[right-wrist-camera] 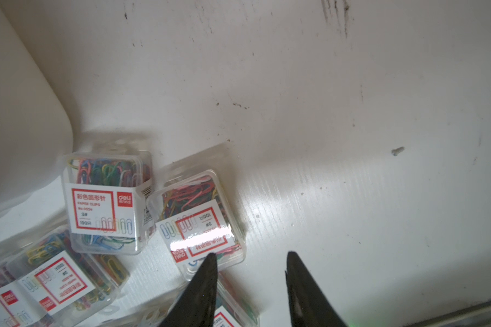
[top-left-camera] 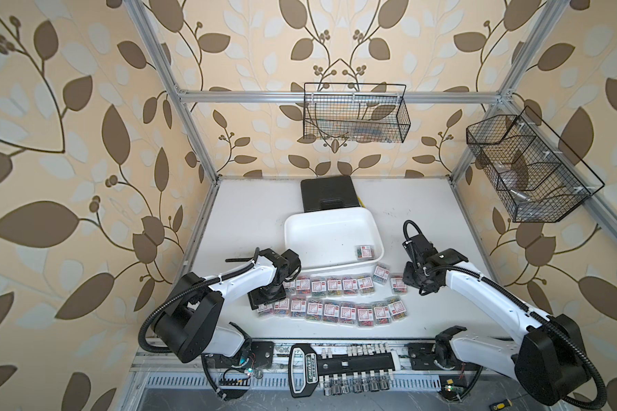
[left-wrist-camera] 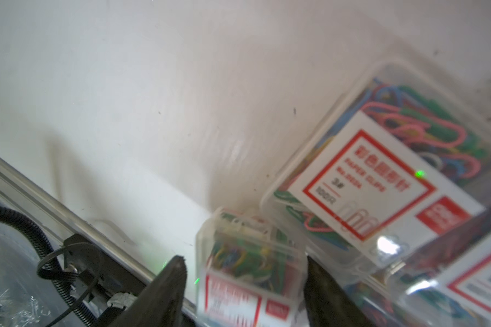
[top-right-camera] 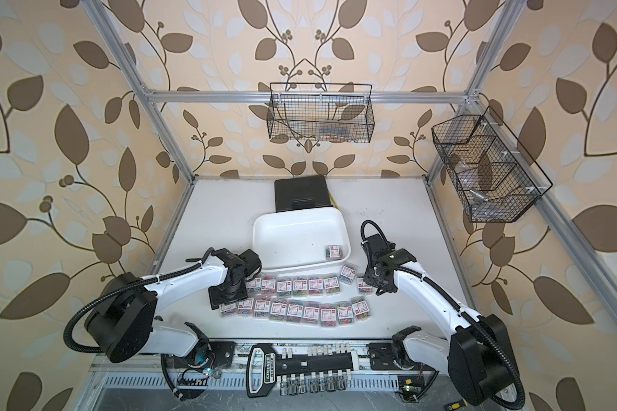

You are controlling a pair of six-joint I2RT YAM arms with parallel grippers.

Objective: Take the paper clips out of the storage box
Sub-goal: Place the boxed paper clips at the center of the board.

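The storage box (top-left-camera: 290,227), a white shallow tray, sits mid-table in both top views, and one box of paper clips (top-left-camera: 364,251) lies in its near right corner (top-right-camera: 333,252). Several more paper clip boxes lie in two rows (top-left-camera: 335,286) on the table in front of it. At the left end of the front row, my left gripper (left-wrist-camera: 244,259) is open. A blurred clip box (left-wrist-camera: 238,300) stands between its fingers, with a gap on one side. My right gripper (right-wrist-camera: 251,256) is open over bare table, next to a clip box (right-wrist-camera: 199,218) at the rows' right end.
A black hard case (top-left-camera: 328,194) lies behind the tray. Wire baskets hang on the back wall (top-left-camera: 357,114) and the right wall (top-left-camera: 531,167). A socket rack (top-left-camera: 339,366) lies along the front edge. A small screw (right-wrist-camera: 398,151) lies on the table right of the rows.
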